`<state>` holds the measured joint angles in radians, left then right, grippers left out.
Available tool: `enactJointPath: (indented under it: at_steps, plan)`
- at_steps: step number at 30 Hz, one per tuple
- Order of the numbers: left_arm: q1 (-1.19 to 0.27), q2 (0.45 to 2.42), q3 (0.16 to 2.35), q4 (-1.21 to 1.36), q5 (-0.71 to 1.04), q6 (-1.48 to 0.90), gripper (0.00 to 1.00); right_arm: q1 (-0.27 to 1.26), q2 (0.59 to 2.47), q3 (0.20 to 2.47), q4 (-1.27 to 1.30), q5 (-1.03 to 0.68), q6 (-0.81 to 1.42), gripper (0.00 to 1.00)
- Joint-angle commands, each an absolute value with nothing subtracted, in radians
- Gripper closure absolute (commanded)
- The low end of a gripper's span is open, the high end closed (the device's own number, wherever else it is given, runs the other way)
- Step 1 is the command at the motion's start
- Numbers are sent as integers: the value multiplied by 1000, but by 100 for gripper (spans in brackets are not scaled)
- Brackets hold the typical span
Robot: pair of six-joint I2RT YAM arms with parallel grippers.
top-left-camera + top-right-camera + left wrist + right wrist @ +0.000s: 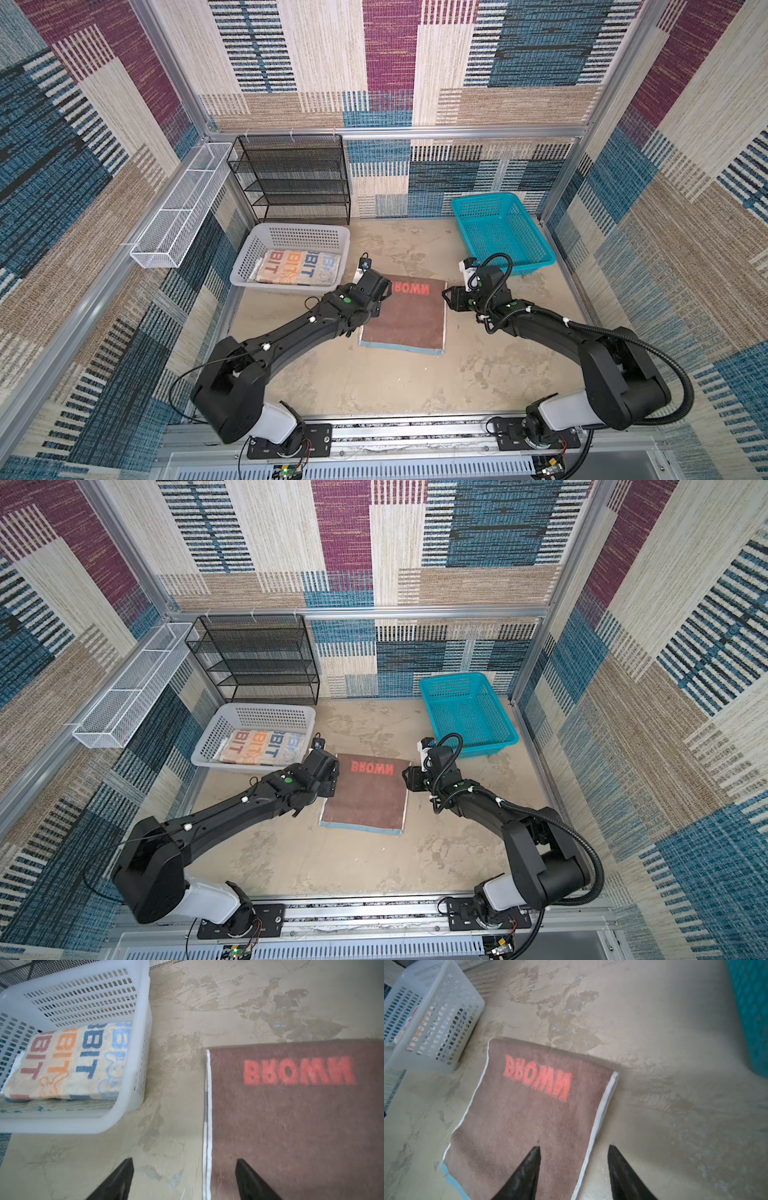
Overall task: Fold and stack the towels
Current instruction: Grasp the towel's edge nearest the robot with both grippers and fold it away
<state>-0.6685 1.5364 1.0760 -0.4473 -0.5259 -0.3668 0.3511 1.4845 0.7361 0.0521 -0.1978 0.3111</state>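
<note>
A folded brown towel (pixel 405 320) (pixel 368 800) with coral letters lies flat mid-table, a pale blue edge showing along its near side. My left gripper (pixel 385 289) (pixel 184 1160) is open astride the towel's (pixel 291 1115) white-edged left side, one finger over cloth, one over bare table. My right gripper (pixel 446 297) (pixel 574 1146) is open astride the right side of the towel (pixel 525 1122), holding nothing. A folded white lettered towel (pixel 301 268) (pixel 68 1059) lies in the white basket (pixel 291 227) on top of a pale one (pixel 52 1105).
A teal basket (pixel 484 197) (pixel 749 1012) stands tilted at the back right. A black mesh shelf (pixel 291 178) stands against the back wall, and a white wire tray (pixel 178 208) hangs on the left wall. The white basket (pixel 143 1022) sits just left of my left gripper.
</note>
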Motion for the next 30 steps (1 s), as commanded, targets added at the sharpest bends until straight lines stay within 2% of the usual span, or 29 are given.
enactJointPath:
  at_steps: [1,11,18,23,30]
  plan:
    - [-628,1642,1180,-452,-467,-328,19,341,1545,787,75,-153,292,46]
    - [-535,1941,1484,-535,-412,-282,20,335,1734,918,56,-129,267,50]
    - [-502,2049,1600,-576,-372,-266,21,335,1822,967,66,-130,263,52]
    - [-490,2111,1658,-591,-342,-261,26,334,1868,1001,66,-125,253,53]
    - [-482,2200,1740,-636,-298,-264,38,332,1904,1032,55,-127,241,54]
